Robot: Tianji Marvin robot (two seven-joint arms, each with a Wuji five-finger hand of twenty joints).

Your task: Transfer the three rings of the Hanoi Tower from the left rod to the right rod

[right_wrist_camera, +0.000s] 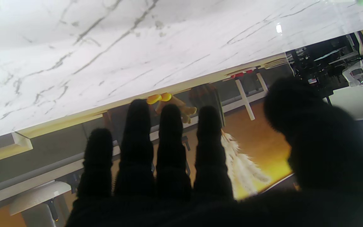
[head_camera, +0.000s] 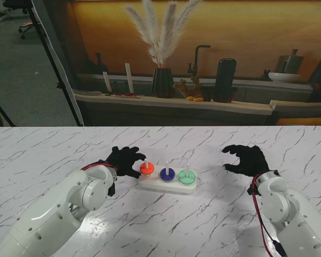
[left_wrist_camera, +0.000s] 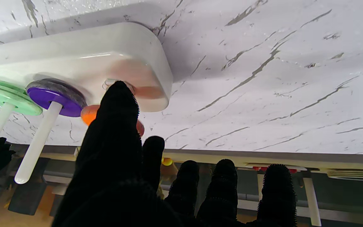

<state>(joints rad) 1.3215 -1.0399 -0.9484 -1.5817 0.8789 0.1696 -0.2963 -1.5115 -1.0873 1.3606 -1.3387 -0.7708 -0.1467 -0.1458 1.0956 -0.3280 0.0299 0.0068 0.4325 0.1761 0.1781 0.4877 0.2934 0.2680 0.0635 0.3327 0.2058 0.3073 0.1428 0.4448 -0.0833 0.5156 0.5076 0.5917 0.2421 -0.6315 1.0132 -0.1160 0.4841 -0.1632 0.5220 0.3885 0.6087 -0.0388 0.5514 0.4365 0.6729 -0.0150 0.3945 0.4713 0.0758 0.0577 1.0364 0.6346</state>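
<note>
The marble table (head_camera: 214,225) fills the lower half of the stand view, white with grey veins, and both white arms rise from the near corners. The left arm (head_camera: 59,209) reaches in toward the centre, the right arm (head_camera: 291,214) sits off at about four o'clock from the tower. Left hand (head_camera: 125,159), black-gloved, is right up against the nine o'clock end of the white base (head_camera: 168,184), fingers curled in over the orange ring (head_camera: 146,168); from the left wrist view the thumb (left_wrist_camera: 118,104) lies across that orange ring (left_wrist_camera: 90,115), which sits raised off the base on the left rod, but whether the fingers truly pinch it I cannot tell. Right hand (head_camera: 247,158) hovers at three o'clock, well apart from the tower, fingers spread and curved, holding nothing; the right wrist view shows its fingers (right_wrist_camera: 169,138) apart with the table and the back counter beyond. The base (left_wrist_camera: 74,60) itself lies slightly angled near the table's middle, three white rods standing upright. Ring by ring now: the green ring (head_camera: 187,176) sits on the right rod, lying flat on the base; the purple ring (head_camera: 167,174) is on the middle rod (left_wrist_camera: 38,145), also flat on the base; the orange one, smallest-looking, is on the left rod under the left hand. In the left wrist view the green ring (left_wrist_camera: 8,96) and purple ring (left_wrist_camera: 57,97) sit just beside each other.
</note>
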